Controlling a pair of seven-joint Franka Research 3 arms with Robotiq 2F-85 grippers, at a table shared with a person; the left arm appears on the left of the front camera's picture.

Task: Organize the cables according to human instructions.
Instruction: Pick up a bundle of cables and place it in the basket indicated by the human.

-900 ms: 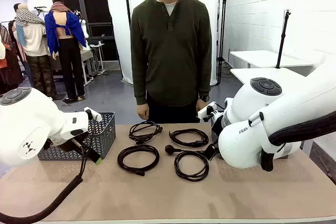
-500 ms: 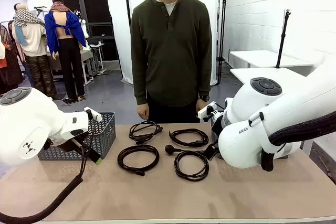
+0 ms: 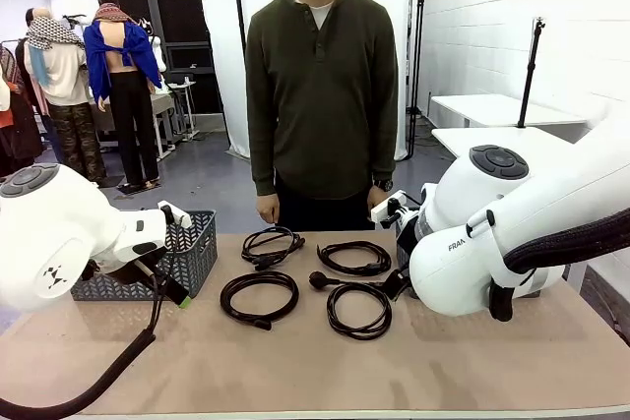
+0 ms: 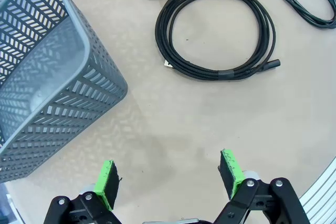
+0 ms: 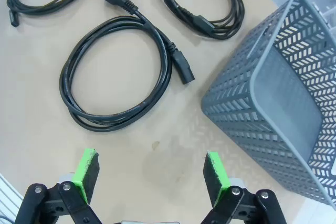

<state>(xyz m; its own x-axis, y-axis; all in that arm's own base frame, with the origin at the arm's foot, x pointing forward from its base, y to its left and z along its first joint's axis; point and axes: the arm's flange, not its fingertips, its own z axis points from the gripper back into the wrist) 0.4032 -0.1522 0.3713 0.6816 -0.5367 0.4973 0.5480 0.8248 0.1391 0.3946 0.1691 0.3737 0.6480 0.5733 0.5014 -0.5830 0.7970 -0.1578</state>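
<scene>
On the tan counter (image 3: 472, 371), one coiled thin black cable (image 4: 220, 73) lay ahead of the parted left fingers (image 4: 107, 182), another cable (image 5: 66, 80) ahead of the parted right fingers (image 5: 85, 167).

Our two white arms, rounded and glossy.
Our left arm (image 3: 69, 228) carries a dark grey cap (image 3: 28, 180) and a small black mark (image 3: 54, 277); our right arm (image 3: 522, 213) shows black lettering (image 3: 456, 244), perhaps "FRA", and a ribbed black hose (image 3: 581, 238). Our left gripper (image 4: 170, 174) and right gripper (image 5: 149, 174) are black with green pads (image 4: 107, 182).

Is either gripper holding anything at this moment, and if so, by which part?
Nothing is held. The left gripper and the right gripper both stand open above the table, and the cables lie untouched.
</scene>
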